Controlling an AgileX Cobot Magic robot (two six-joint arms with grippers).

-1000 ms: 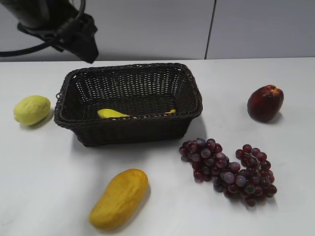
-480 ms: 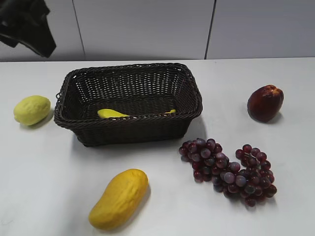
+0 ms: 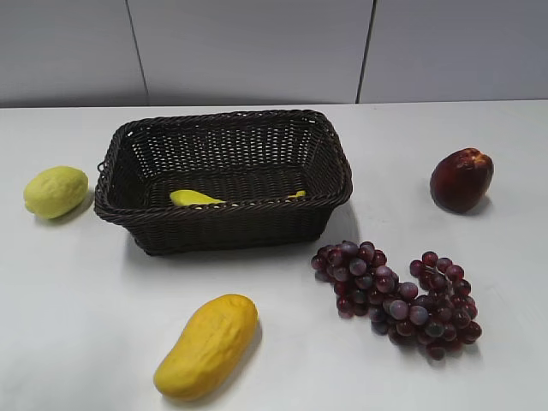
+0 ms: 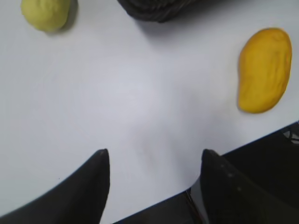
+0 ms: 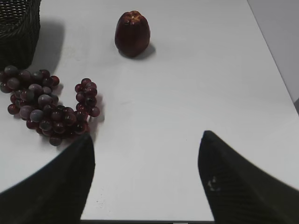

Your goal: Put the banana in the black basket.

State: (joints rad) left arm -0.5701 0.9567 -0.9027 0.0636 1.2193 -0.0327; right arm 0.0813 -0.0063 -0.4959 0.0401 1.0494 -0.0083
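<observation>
The banana (image 3: 195, 198) lies on the floor of the black basket (image 3: 224, 211), mostly hidden behind the near wall; only its two yellow ends show. A corner of the basket shows in the left wrist view (image 4: 156, 9) and in the right wrist view (image 5: 17, 32). Neither gripper shows in the exterior view. My left gripper (image 4: 154, 156) is open and empty above bare table near the front edge. My right gripper (image 5: 147, 140) is open and empty above bare table, right of the grapes.
A bumpy lemon (image 3: 56, 191) lies left of the basket. An orange-yellow mango (image 3: 207, 345) lies in front of it. Dark red grapes (image 3: 398, 300) lie at the front right, and a dark red apple (image 3: 461, 179) lies at the right.
The left arm, above the basket's back left a second ago, has drawn away to the left and has left the exterior view. The fruit and basket have not moved.
</observation>
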